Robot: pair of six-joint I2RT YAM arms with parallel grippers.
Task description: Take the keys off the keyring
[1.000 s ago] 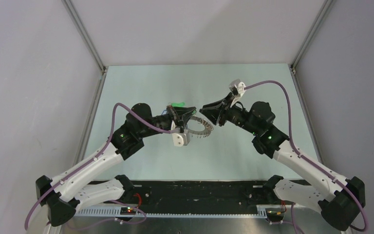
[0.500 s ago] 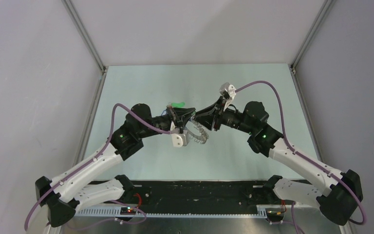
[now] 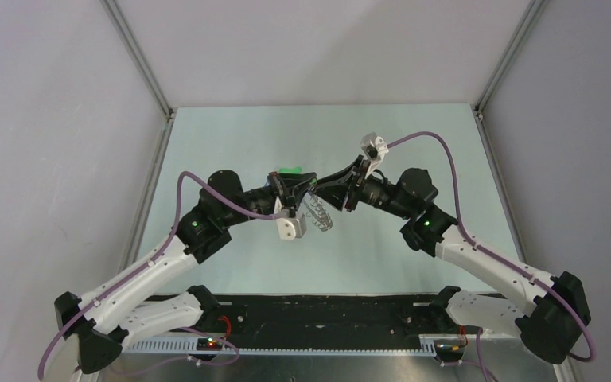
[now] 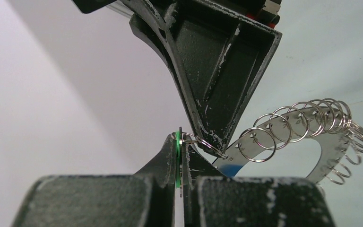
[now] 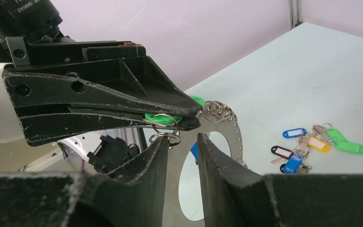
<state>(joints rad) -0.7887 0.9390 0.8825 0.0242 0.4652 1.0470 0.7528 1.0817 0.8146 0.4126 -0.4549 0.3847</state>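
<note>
My left gripper [image 4: 179, 139] is shut on a green tag [image 4: 177, 153], held in the air. A small split ring [image 4: 203, 142] links the tag to the keyring [image 4: 288, 137], a flat silver ring plate with holes and several small split rings. The plate hangs below the left gripper [image 3: 302, 191] in the top view [image 3: 319, 215]. My right gripper [image 5: 183, 137] is open, and its fingertips [image 5: 163, 144] reach the split ring under the green tag [image 5: 170, 117]. The keyring [image 5: 234, 135] shows behind the gap between the fingers. The right gripper [image 3: 332, 191] meets the left one mid-table.
A loose heap of keys with blue, black, yellow and green tags [image 5: 312, 144] lies on the pale green table [image 5: 312, 71] beyond the grippers. Part of the heap shows green behind the left gripper [image 3: 289, 169]. Grey walls and metal posts enclose the table.
My right gripper has moved left until its tips meet the left gripper. The keyring has swung from lying flat to hanging nearly edge-on. The left gripper keeps its hold.
</note>
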